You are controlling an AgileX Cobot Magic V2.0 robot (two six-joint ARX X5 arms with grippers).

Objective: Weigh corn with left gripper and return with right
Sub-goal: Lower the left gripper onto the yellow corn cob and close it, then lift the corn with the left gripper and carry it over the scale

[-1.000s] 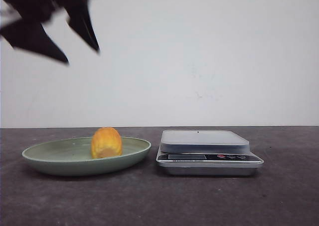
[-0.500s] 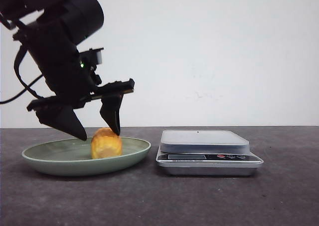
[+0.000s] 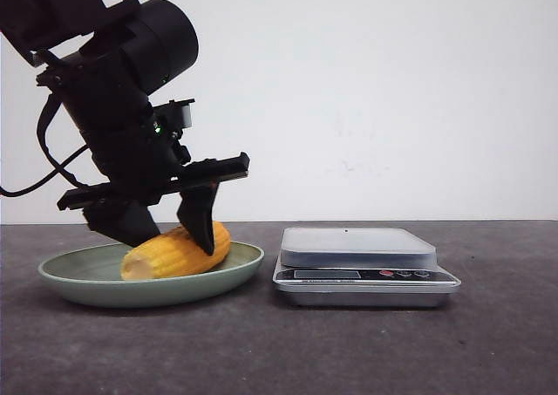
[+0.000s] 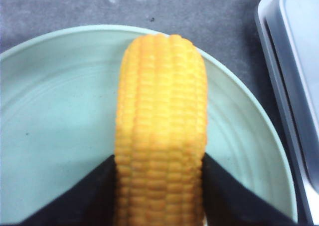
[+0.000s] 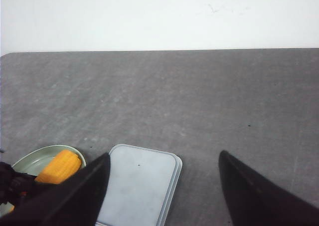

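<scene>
Presently, left pincer (image 3: 166, 236) clamps the corn (image 3: 176, 252) in the green plate (image 3: 240, 260), lower left of frame. Right pincer (image 5: 162, 196) hangs spread wide above the scale (image 3: 366, 269).

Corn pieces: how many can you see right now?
1. The corn lies in the green plate left of the scale, between the left gripper jaws. Nothing suggests another hidden.

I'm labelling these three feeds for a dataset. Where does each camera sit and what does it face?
Front: low, table level, facing the wall; shows the left end effector around the corn.
Left wrist: above the plate, fingers flanking corn.
Right wrist: high, facing the scale; right end effector open.
Shared: corn, plate, scale.
</scene>
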